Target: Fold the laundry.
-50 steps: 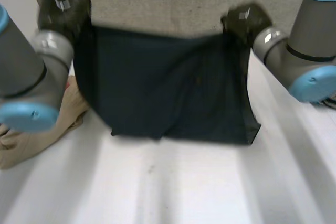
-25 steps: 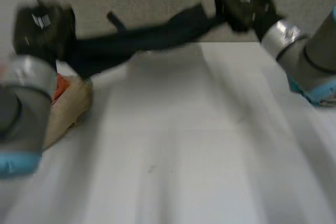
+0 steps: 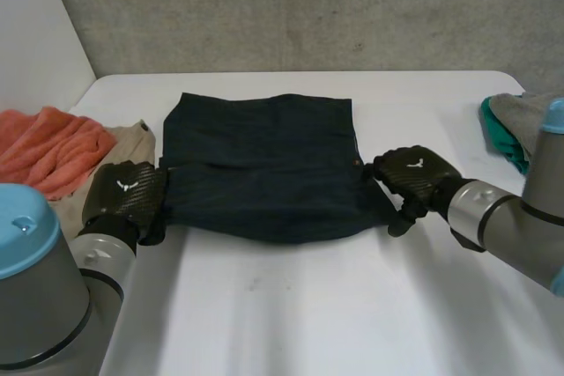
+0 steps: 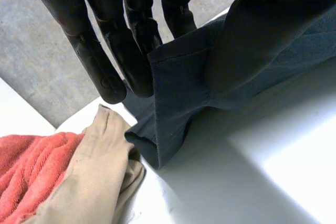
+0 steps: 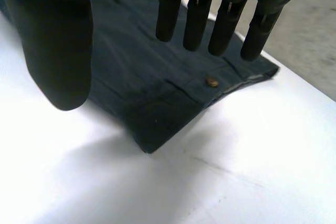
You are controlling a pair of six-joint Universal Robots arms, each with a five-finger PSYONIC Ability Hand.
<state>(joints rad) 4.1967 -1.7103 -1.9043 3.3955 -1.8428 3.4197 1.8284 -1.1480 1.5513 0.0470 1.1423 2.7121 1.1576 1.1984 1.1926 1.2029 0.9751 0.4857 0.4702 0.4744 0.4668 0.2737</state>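
The navy shorts (image 3: pixel 264 165) lie spread on the white table (image 3: pixel 291 305), roughly midway between the arms, with a hand at each near corner. The left hand (image 3: pixel 123 195) has the near-left corner: in its wrist view the straight fingers (image 4: pixel 105 40) meet the hem and the thumb presses the cloth from the other side, so the corner stands up off the table with a small fold tucked beneath it. The right hand (image 3: pixel 410 173) grasps nothing. Its fingers (image 5: pixel 199 9) hang straight and spread from the thumb just above the near-right corner, which lies flat beside a small button (image 5: pixel 211 81). The step in hand looks like laying the shorts out for the first fold, and it is nearly done. To finish it well, the left corner should be drawn gently outward and set down low, so the tucked fold opens out rather than getting pressed in. Only then should the pinch open. The beige cloth (image 3: pixel 132 143) and the orange towel (image 3: pixel 44 147) lie close to that corner, so the pull should stop short of them, or a stray edge may be caught up in the next grasp. For the fold, both hands should take matching corners and carry them at the same pace, keeping the hems parallel. The teal cloth (image 3: pixel 493 129) at the right edge is well apart from the shorts.
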